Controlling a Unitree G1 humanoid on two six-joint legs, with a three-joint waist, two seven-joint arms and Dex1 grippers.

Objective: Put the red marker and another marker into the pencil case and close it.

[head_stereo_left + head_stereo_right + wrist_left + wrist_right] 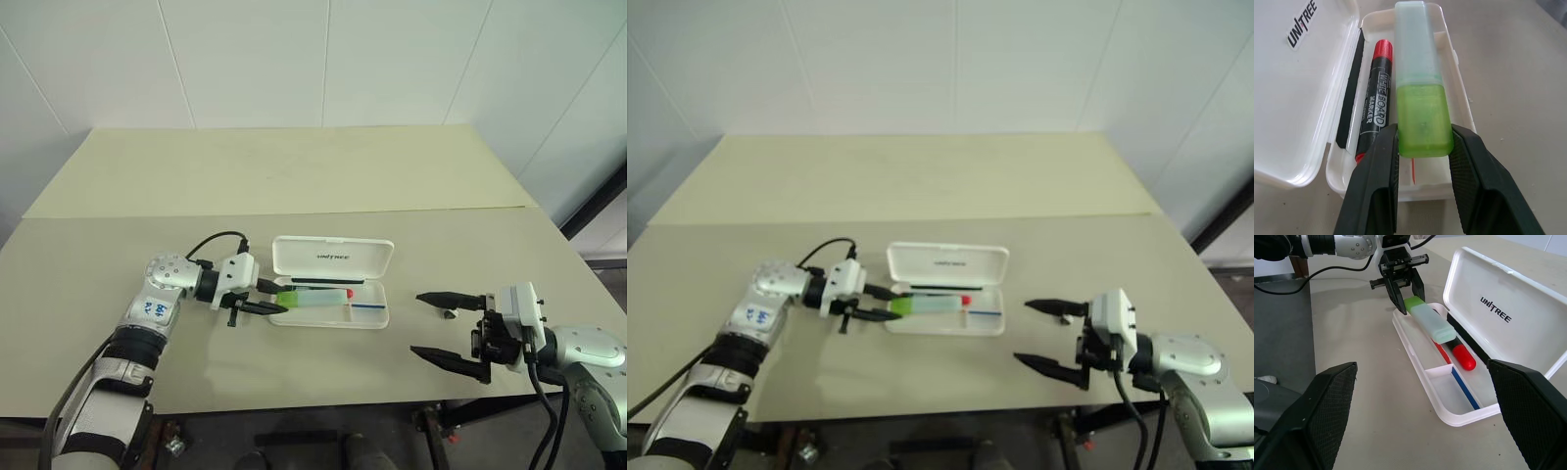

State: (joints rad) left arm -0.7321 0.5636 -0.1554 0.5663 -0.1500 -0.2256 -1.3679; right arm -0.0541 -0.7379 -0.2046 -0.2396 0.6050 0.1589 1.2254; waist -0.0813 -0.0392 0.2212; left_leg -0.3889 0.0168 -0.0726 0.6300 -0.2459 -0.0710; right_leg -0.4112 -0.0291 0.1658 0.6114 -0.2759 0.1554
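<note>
The white pencil case (377,320) lies open mid-table with its lid (333,257) tipped back. In its long compartment lies the red marker (1374,105), black barrel, red cap. My left gripper (281,298) is at the case's left end, shut on the green cap of the other marker (1420,73). That marker's pale body reaches over the compartment, beside and slightly above the red marker (1462,357). I cannot tell whether it rests on the case. To the right of the case my right gripper (416,324) is open and holds nothing.
A small grey stubby object (449,314) lies on the table beside the right gripper's upper finger. A blue stripe (1465,391) marks the case's small end compartment. The beige table (294,176) stretches far back, and its front edge runs close below both grippers.
</note>
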